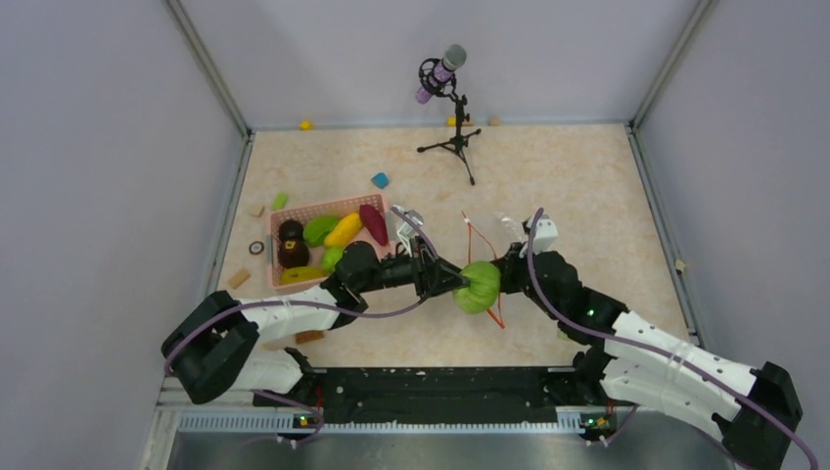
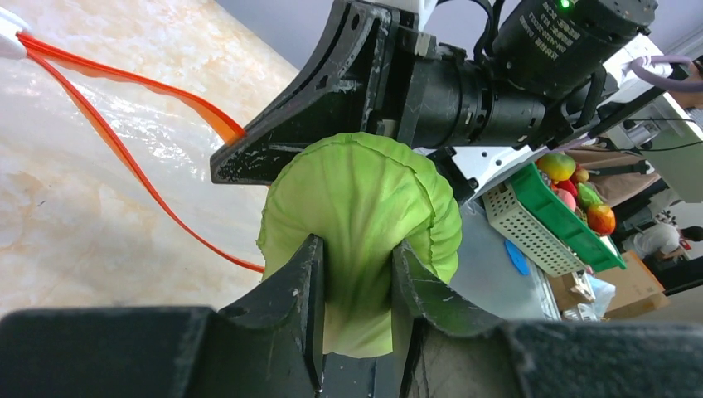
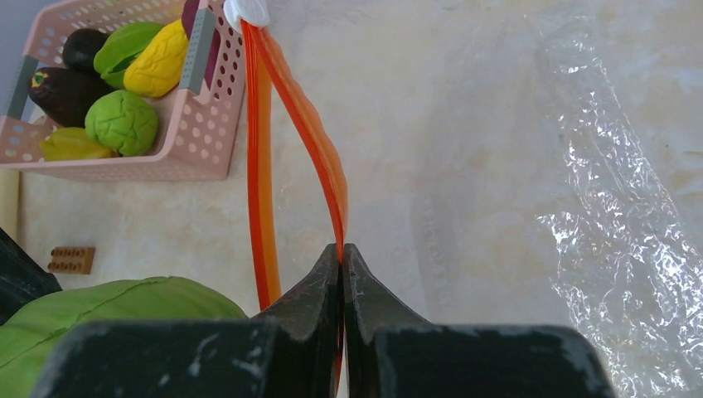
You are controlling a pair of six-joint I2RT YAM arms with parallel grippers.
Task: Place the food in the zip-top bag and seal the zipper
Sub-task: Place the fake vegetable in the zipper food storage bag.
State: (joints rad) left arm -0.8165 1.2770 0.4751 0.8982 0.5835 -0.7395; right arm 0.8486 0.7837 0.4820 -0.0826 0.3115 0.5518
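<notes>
Robotics laboratory test cell: grey panel walls (image 1: 98, 147) on metal corner posts (image 1: 208, 69) enclose a marble-patterned table (image 1: 577, 176). A microphone (image 1: 442, 70) on a tripod (image 1: 453, 145) stands near its far edge. A green crate (image 2: 572, 220) of toy fruit sits beyond.

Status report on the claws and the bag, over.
Left claw holds green cabbage piece at bag mouth. Right claw shut on zipper, mouth open. Nothing blocking.

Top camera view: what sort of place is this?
Probably a robot lab test cell: grey walls enclose a tabletop, a microphone stands on a tripod, and toy food sits in a pink basket.
</notes>
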